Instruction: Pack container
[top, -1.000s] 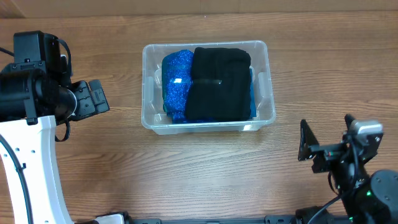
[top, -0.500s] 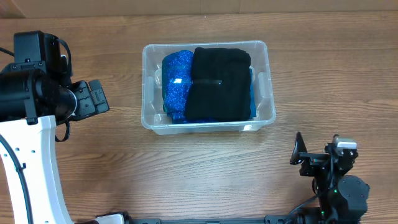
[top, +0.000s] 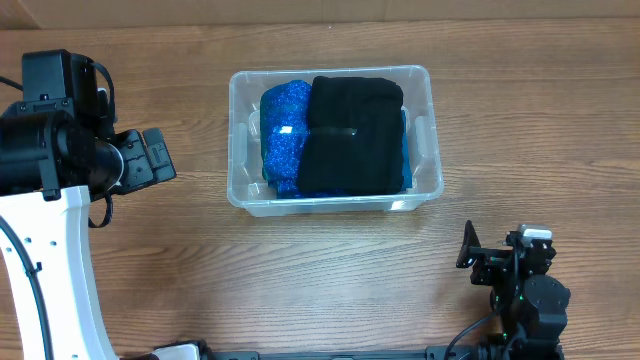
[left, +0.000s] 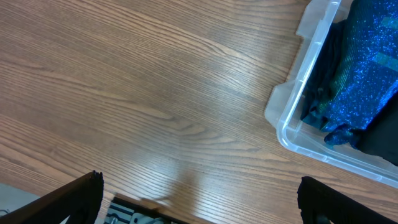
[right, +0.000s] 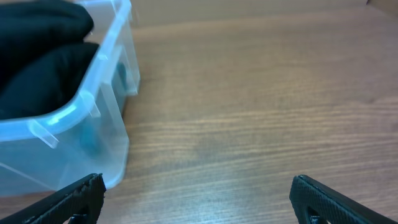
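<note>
Here we see the container near the far edge of the counter, holding blue cloth and black cloth. Our left gripper and right gripper both stand spread wide, apart from it.

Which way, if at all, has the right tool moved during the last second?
Yes. Overhead, the right tool has drawn toward the bottom edge and slightly left, away from the unmoved container.
</note>
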